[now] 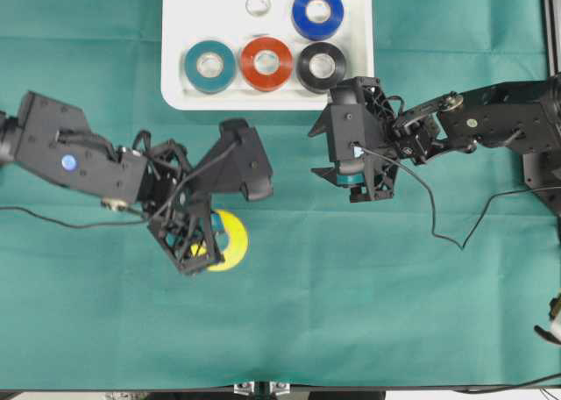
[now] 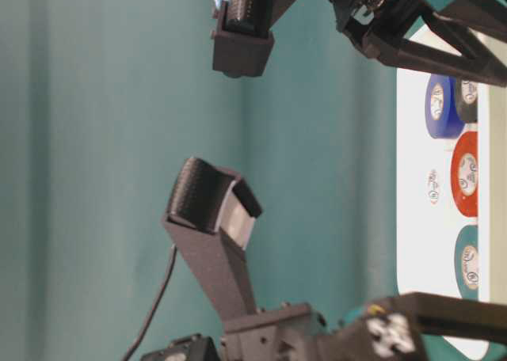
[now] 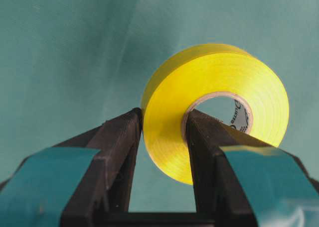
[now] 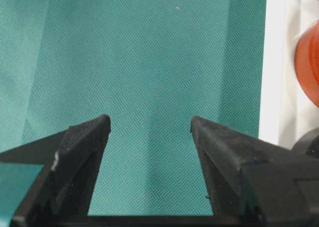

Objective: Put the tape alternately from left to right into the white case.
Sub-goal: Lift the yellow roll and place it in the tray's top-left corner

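Fingers (image 3: 124, 152) of the left gripper (image 3: 162, 137) pinch the wall of the yellow tape roll (image 3: 219, 95), one outside and one through the core hole.

Yellow tape roll hangs above the green table (image 1: 351, 312), well apart from the white case (image 1: 175, 32) at the far side, where teal (image 1: 209, 65), red (image 1: 266, 63), black (image 1: 321, 65) and blue (image 1: 317, 12) rolls and a white roll (image 1: 257, 4) already lie. I judge the roll to be light and stiff, with a smooth, maybe slippery side, so gripping across the wall through the hole seems the safest hold. Right gripper (image 4: 149, 132) waits near the case with fingers spread and nothing between them.
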`<state>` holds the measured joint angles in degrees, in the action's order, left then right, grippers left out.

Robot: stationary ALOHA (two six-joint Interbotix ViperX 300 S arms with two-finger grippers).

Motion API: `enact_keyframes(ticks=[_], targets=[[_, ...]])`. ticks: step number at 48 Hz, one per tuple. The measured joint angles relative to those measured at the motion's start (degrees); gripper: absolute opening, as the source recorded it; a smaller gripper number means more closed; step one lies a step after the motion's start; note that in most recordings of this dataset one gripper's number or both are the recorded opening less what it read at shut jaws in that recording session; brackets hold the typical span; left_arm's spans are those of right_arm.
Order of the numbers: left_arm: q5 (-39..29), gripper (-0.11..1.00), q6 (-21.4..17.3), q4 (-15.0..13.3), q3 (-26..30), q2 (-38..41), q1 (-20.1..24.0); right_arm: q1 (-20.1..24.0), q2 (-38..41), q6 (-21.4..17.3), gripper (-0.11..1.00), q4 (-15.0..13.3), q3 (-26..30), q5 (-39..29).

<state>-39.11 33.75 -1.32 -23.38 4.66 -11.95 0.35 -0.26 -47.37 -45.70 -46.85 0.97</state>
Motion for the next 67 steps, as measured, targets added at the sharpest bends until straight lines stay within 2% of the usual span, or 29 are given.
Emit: enact_keyframes(ticks=[24, 52, 67], targets=[[0.00, -0.04, -10.28, 0.00, -4.57, -5.89, 11.34, 0.00, 0.00, 0.00, 0.74, 0.00, 0.26, 0.09], [1.41, -0.04, -24.52, 0.09, -4.92, -6.68, 26.98, 0.00, 0.00, 0.00, 0.74, 0.00, 0.70, 0.09], [3.25, -0.04, -28.74, 0.09, -4.92, -6.59, 33.05, 0.00, 0.00, 0.00, 0.74, 0.00, 0.70, 0.09]])
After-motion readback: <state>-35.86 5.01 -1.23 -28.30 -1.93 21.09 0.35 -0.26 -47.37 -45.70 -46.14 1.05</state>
